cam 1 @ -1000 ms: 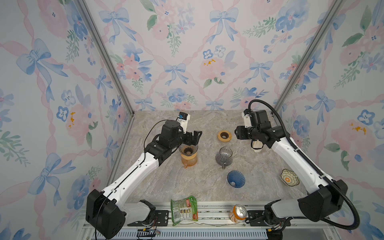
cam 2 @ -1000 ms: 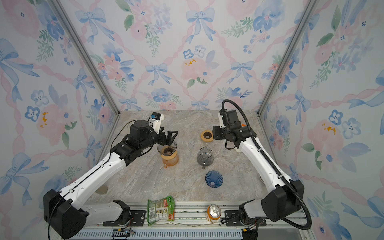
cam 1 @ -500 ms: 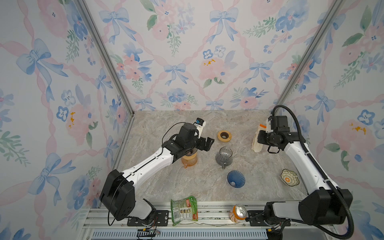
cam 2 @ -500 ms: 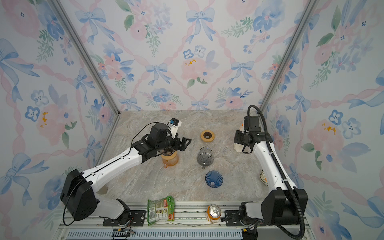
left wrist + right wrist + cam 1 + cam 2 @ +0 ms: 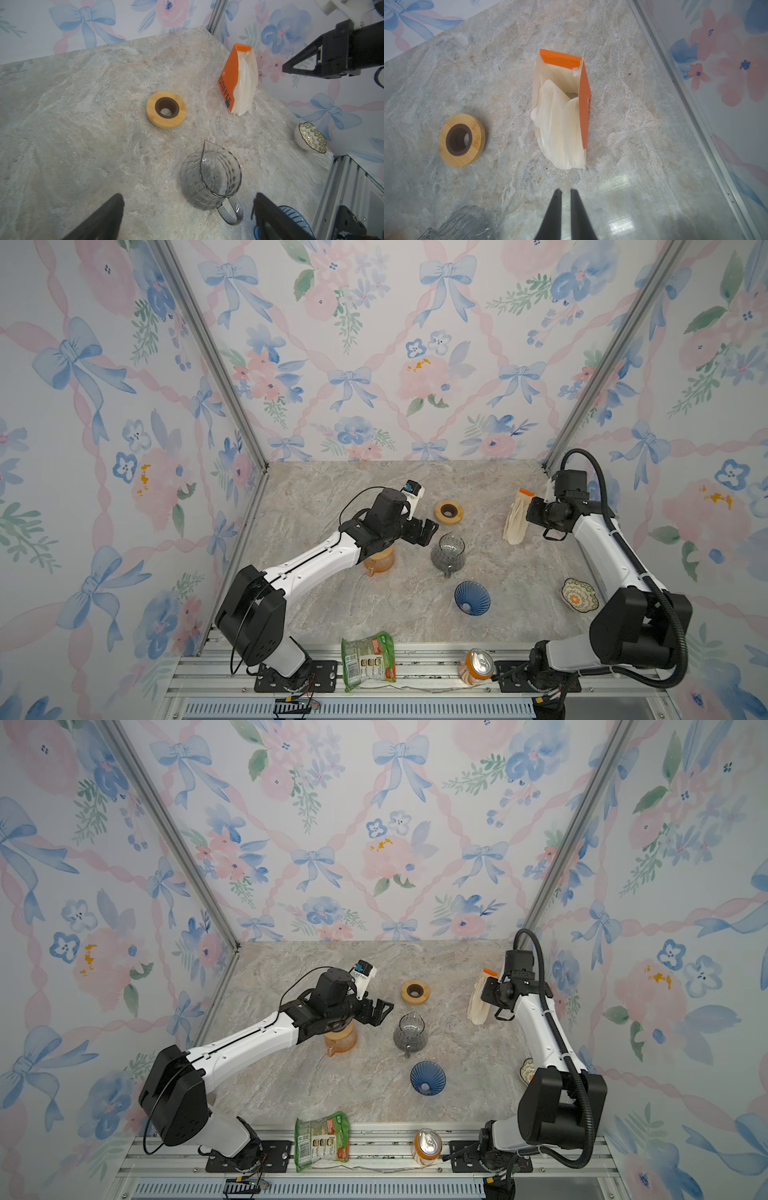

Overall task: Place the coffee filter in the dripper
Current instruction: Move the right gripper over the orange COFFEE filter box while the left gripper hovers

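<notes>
My right gripper [image 5: 565, 192], jaws nearly together on nothing, hangs just short of the coffee filter stack [image 5: 556, 128] in its upright orange packet [image 5: 584, 108], well apart from the blue dripper [image 5: 473, 595]; so narrow, it could push the packet over or pinch several sheets.

The filter box [image 5: 227, 81] is orange, the dripper [image 5: 471, 598] blue, the open jug [image 5: 379, 564] smoky grey.

1. I can read "COFFEE" in dark capitals down the side of the orange filter box [image 5: 227, 83], seen from the left wrist view.
2. The print on the snack packet [image 5: 368, 659] and the can [image 5: 477, 666] is too small for me to read.
</notes>
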Action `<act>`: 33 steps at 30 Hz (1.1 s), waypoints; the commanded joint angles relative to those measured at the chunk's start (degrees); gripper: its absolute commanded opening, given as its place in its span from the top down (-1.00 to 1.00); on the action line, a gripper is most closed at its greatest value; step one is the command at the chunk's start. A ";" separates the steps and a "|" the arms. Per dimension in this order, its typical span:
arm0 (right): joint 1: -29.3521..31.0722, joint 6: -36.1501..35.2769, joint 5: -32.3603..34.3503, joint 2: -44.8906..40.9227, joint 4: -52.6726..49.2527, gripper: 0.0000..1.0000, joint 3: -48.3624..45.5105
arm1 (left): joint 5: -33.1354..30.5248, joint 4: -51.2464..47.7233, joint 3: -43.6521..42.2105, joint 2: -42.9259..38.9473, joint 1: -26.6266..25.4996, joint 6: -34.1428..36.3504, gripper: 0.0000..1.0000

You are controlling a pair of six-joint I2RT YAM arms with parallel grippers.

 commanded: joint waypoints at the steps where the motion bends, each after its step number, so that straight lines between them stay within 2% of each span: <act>1: -1.00 2.01 -1.63 2.14 2.60 0.74 1.40 | 0.56 0.99 1.81 0.59 -0.23 -0.96 -0.96; 14: -1.61 12.67 -1.00 9.18 6.11 0.71 4.95 | -0.87 0.96 0.97 1.03 -0.25 0.23 -0.95; 33: -1.52 17.47 0.03 13.56 6.90 0.66 6.53 | -1.41 0.82 1.25 1.83 0.11 1.64 -0.96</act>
